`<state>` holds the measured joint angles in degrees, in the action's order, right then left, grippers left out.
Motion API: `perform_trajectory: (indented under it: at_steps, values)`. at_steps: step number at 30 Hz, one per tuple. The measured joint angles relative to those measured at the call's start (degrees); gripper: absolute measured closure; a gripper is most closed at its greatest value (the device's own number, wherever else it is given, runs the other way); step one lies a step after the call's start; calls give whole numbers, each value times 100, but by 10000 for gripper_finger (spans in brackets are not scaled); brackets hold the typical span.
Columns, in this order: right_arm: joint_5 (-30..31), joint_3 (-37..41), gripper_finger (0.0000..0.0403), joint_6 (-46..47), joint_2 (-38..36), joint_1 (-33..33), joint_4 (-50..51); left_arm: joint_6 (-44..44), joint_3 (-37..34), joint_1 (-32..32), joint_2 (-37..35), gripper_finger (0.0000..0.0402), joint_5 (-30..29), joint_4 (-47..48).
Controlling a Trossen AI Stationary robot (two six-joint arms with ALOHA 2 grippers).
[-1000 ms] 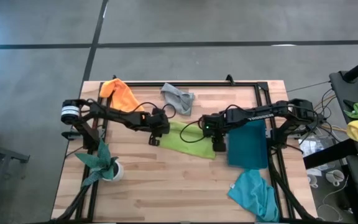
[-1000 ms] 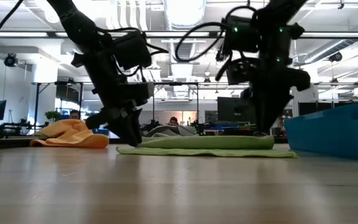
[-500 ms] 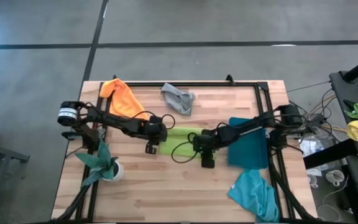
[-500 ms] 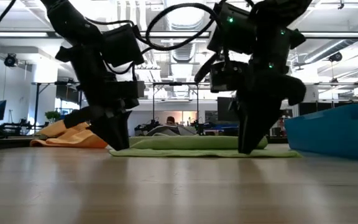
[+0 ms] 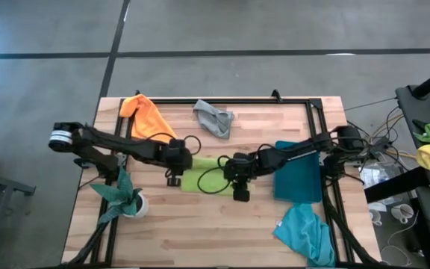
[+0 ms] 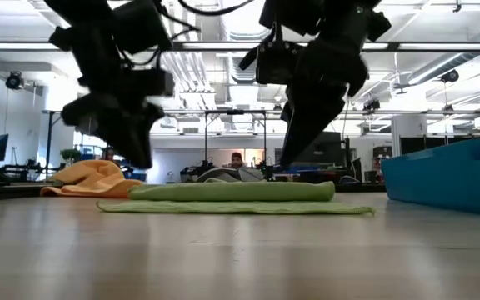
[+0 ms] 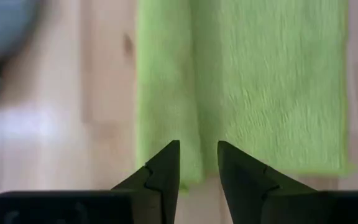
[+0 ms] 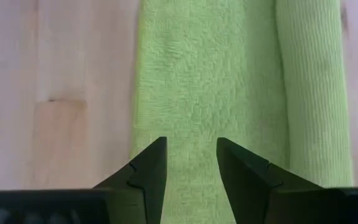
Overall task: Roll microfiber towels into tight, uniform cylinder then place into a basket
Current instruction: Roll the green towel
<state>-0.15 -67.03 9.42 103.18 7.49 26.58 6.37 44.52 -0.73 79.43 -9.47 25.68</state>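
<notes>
Partly rolled, the lime green towel (image 5: 200, 178) runs lengthwise between both arms' parted, empty jaws.

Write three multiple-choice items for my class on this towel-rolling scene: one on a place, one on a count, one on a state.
1. Where does the teal basket stand?
A. at the table's right side
B. beside the potted plant
C. on the orange towel

2. How many cloths lie on the table top?
A. two
B. four
C. six

3. In what state is the lime green towel?
A. fully flat
B. partly rolled, part still flat
C. inside the basket

Answers:
1. A, it lies by the right arm's base.
2. B: orange towel, grey towel, lime green, turquoise towel.
3. B, the low view shows a roll above a flat layer, with the left gripper and right gripper open over it.
</notes>
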Motion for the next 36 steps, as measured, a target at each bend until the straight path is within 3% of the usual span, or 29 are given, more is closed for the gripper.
perform_trajectory:
  at_steps: [12, 19, 29, 36]
  values:
    - [-347, -251, 266, -344, 857, 76, -1124, 186, -572, -50, 255, 308, -98, -1178]
    - [-647, -777, 268, -298, 1506, 86, -1143, 756, -836, -50, 534, 308, -315, -1791]
    - [-775, -825, 290, -244, 1650, 175, -1119, 898, -801, -50, 1016, 310, -1212, -1955]
    - [-1064, -792, 314, -191, 1664, 205, -1051, 908, -802, -44, 1011, 369, -1325, -1909]
